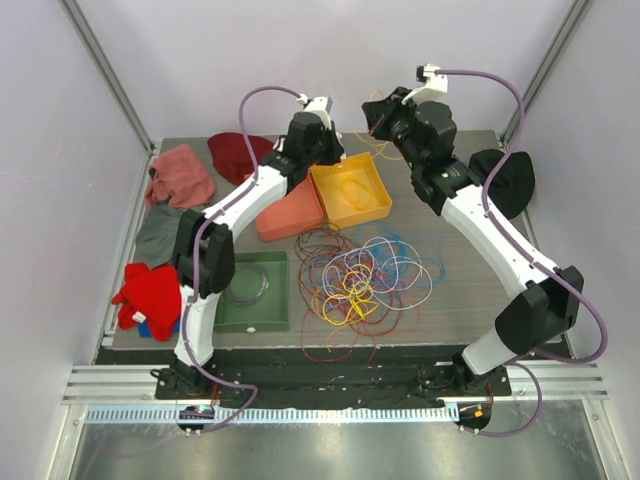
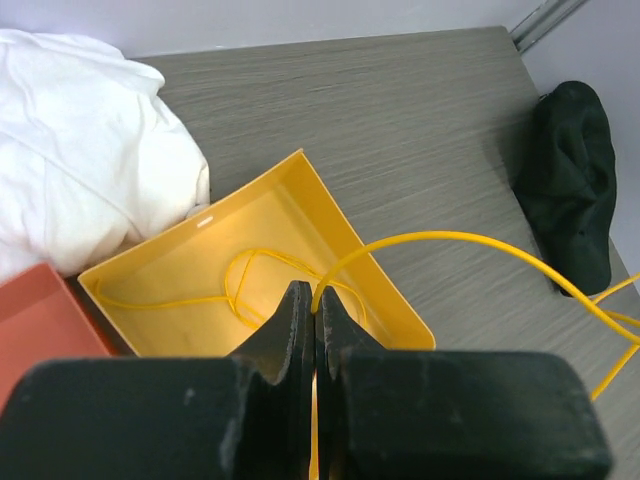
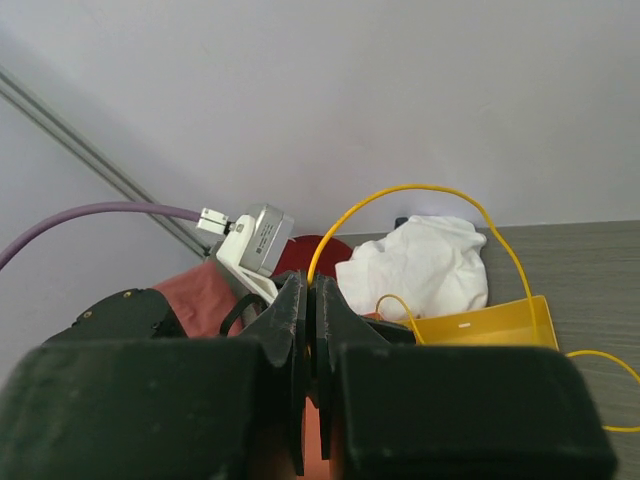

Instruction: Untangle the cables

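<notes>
The cables [image 1: 360,275] lie in one big messy pile on the grey, wood-look surface [image 1: 460,270], on the near side of the yellow tray [image 1: 377,190]. They are thin, bendy wires in red, yellow, blue, white and orange. They curl in many round loops over each other. The pile is a bit wider from side to side than from front to back.

The left end effector [image 2: 313,300] is just over the yellow tray. Its two dark fingers are pinched shut on a yellow cable [image 2: 450,237]. From the fingertips this wire goes up in a smooth bow, away from the tray, then runs down toward the black cloth [image 2: 570,180]. More yellow wire lies in a loop inside the tray.

The right end effector [image 3: 308,290] is behind the yellow tray, held up high. Its fingers are pinched shut on a yellow cable too. That wire climbs up from the tips, bends over in a tall arch and drops down to the tray. I cannot tell if it is the same wire.

The yellow tray is a smooth square box with low walls. An orange tray [image 1: 290,215] sits right beside it. A green tray [image 1: 225,310] sits further toward the near edge, with a pale ring of thin wire [image 1: 245,283] in it. A soft, crumpled white cloth [image 2: 80,150] lies next to the yellow tray.
</notes>
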### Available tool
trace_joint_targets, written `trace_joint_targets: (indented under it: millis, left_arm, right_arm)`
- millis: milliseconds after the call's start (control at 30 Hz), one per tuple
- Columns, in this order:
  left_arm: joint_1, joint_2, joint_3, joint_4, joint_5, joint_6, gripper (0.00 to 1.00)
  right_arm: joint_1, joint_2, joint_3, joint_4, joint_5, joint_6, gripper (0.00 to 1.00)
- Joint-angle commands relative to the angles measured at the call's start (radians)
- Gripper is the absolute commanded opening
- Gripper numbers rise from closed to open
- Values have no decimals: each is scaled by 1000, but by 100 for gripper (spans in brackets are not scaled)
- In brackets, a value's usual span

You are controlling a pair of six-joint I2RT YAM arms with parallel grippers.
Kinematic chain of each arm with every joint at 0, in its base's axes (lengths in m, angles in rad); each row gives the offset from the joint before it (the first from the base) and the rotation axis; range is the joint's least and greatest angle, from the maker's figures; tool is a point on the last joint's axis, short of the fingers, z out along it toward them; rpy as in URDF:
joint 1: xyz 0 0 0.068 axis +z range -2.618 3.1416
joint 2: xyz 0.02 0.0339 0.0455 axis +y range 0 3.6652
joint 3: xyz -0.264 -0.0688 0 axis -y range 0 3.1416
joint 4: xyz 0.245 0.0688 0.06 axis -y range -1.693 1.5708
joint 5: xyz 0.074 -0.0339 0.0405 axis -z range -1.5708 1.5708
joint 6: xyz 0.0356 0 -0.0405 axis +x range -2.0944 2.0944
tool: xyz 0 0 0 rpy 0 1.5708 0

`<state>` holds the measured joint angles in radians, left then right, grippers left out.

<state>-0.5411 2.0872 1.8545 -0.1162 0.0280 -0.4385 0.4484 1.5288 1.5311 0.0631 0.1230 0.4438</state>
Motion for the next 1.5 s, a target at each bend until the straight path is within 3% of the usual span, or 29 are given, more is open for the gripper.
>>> trace_joint_targets:
  millis: [0,200,433,467,500,533,733,900,1067,1167,1467]
  left_arm:
    - [4,82,92,-74,39,-17,0]
    - [3,83,54,-82,58,-26,13]
    - [4,71,20,-102,69,-55,75]
    - [3,60,17,-112,67,-62,80]
    - [4,53,8,-115,63,-62,94]
    - [4,42,0,-119,53,-65,100]
    - [4,-110,-122,-109,-17,-103,100]
    - [3,-265,-262,-120,-207,-143,100]
    - [4,-371,-287,-293,-352,-183,100]
    - [0,-439,-328,-376,-352,-215,100]
    - [-66,-763,-630,-372,-372,-252,100]
  right_arm:
    - [-27,65,-26,101,-16,22,1]
    - [-57,171,-26,96,-31,27,1]
    - [-59,234,-32,132,-57,65,1]
    - [-60,232,-32,135,-59,70,1]
    - [-59,234,-34,138,-60,69,1]
    - [-59,234,-34,144,-62,72,1]
    - [-59,244,-29,172,-83,104,1]
    - [-60,272,-37,211,-108,141,1]
    - [-60,316,-34,230,-111,154,1]
    - [-59,366,-23,210,-109,142,1]
    - [-60,447,-16,74,-83,62,4]
